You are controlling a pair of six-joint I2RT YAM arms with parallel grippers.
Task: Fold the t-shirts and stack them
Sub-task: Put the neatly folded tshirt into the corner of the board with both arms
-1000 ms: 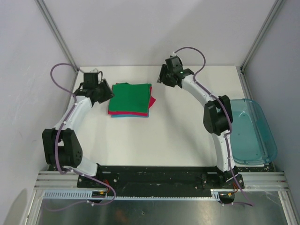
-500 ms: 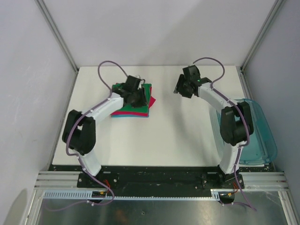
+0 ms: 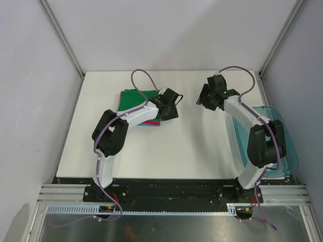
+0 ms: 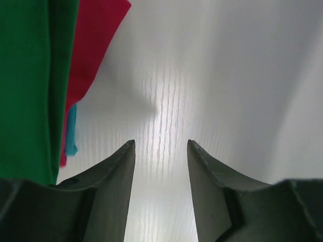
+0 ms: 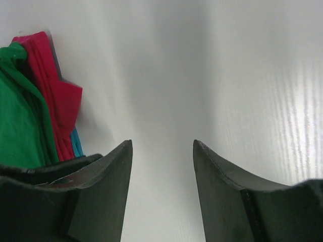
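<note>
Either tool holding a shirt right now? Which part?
Nothing held. Left tool and right tool are both open over bare table, shirts off to the side.

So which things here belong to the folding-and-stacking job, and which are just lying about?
Part of the job: green t-shirt, magenta-red t-shirt, light blue t-shirt, all in one stack.
Lying about: translucent plastic bin, off to the right.
</note>
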